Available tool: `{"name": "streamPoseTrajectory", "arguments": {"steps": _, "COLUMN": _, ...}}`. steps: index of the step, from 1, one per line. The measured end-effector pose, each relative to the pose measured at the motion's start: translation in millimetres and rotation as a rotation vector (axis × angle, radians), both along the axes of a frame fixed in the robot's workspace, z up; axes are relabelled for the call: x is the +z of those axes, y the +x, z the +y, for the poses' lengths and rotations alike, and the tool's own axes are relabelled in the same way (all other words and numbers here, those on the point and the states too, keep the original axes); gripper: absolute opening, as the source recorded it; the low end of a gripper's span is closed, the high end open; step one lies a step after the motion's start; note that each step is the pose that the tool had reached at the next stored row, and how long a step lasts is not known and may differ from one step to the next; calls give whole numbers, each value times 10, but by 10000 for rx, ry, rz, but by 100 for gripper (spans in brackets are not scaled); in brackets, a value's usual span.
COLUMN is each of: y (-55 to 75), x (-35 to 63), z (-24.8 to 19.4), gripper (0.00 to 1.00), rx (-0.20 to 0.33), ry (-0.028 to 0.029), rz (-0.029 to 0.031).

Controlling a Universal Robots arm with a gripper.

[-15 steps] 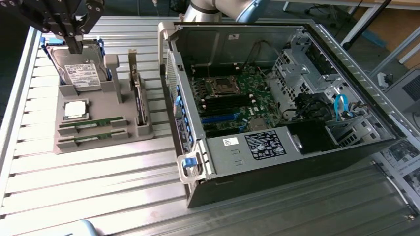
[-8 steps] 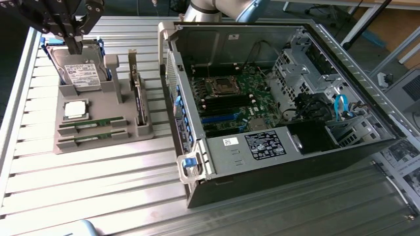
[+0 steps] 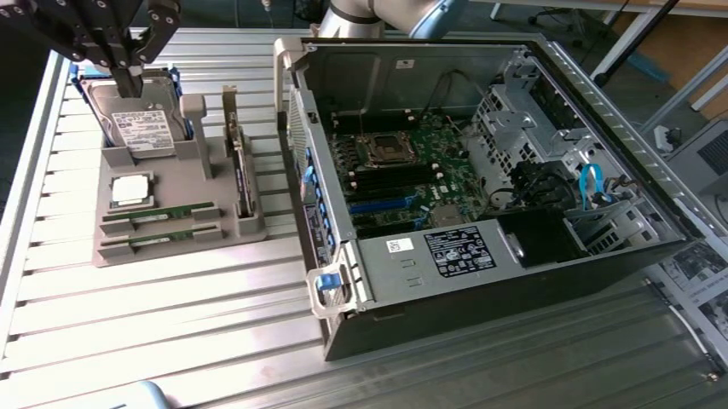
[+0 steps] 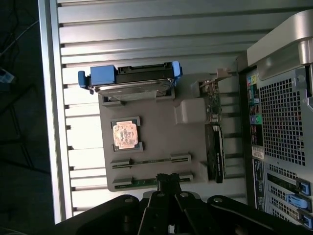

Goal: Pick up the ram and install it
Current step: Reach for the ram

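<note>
processor [image 3: 131, 189] between hard drive [image 3: 142, 128] and ram [image 3: 159, 213]

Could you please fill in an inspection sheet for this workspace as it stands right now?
Surface: slatted metal table carrying a grey holder beside an open PC case.
Job's things: ram stick and second ram stick, both lying in holder slots; motherboard exposed inside the case.
Clutter: hard drive, processor and an upright card, all in the holder.
Grippers: gripper above the holder, fingers shut, holding nothing.
Cables: blue cable inside the case.
Surroundings: printed sheets at the exterior view's right.
</note>
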State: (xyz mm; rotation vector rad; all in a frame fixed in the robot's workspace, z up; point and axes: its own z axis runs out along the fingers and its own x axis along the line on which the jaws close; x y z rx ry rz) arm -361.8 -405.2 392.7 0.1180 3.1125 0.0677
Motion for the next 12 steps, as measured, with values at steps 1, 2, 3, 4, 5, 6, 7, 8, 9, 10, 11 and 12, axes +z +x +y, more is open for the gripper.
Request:
{"name": "streamPoseTrajectory", "arguments": {"steps": 1, "y": 0, "x": 0, "z": -5, "gripper": 11, "rx": 0, "ry": 0, "rz": 0}}
{"name": "streamPoseTrajectory", "arguments": {"steps": 2, "y": 0, "x": 0, "z": -11, "gripper": 11, "rx": 0, "ry": 0, "rz": 0}}
{"name": "streamPoseTrajectory", "arguments": {"steps": 3, "y": 0, "x": 0, "z": -15, "gripper": 11, "rx": 0, "ry": 0, "rz": 0}}
{"name": "streamPoseTrajectory", "arguments": {"steps": 4, "y": 0, "x": 0, "z": -25, "gripper": 11, "rx": 0, "ry": 0, "rz": 0}}
{"name": "streamPoseTrajectory", "arguments": {"steps": 5, "y": 0, "x": 0, "z": -31, "gripper": 11, "rx": 0, "ry": 0, "rz": 0}}
{"name": "streamPoseTrajectory", "arguments": {"steps": 6, "y": 0, "x": 0, "z": -36, "gripper": 11, "rx": 0, "ry": -1, "rz": 0}}
{"name": "streamPoseTrajectory", "arguments": {"steps": 7, "y": 0, "x": 0, "z": -41, "gripper": 11, "rx": 0, "ry": 0, "rz": 0}}
{"name": "streamPoseTrajectory", "arguments": {"steps": 8, "y": 0, "x": 0, "z": -46, "gripper": 11, "rx": 0, "ry": 0, "rz": 0}}
{"name": "streamPoseTrajectory", "arguments": {"steps": 9, "y": 0, "x": 0, "z": -52, "gripper": 11, "rx": 0, "ry": 0, "rz": 1}}
{"name": "streamPoseTrajectory", "arguments": {"steps": 10, "y": 0, "x": 0, "z": -57, "gripper": 11, "rx": 0, "ry": 0, "rz": 0}}
{"name": "streamPoseTrajectory", "arguments": {"steps": 11, "y": 0, "x": 0, "z": -63, "gripper": 11, "rx": 0, "ry": -1, "rz": 1}}
{"name": "streamPoseTrajectory", "arguments": {"steps": 12, "y": 0, "x": 0, "z": -70, "gripper": 11, "rx": 0, "ry": 0, "rz": 0}}
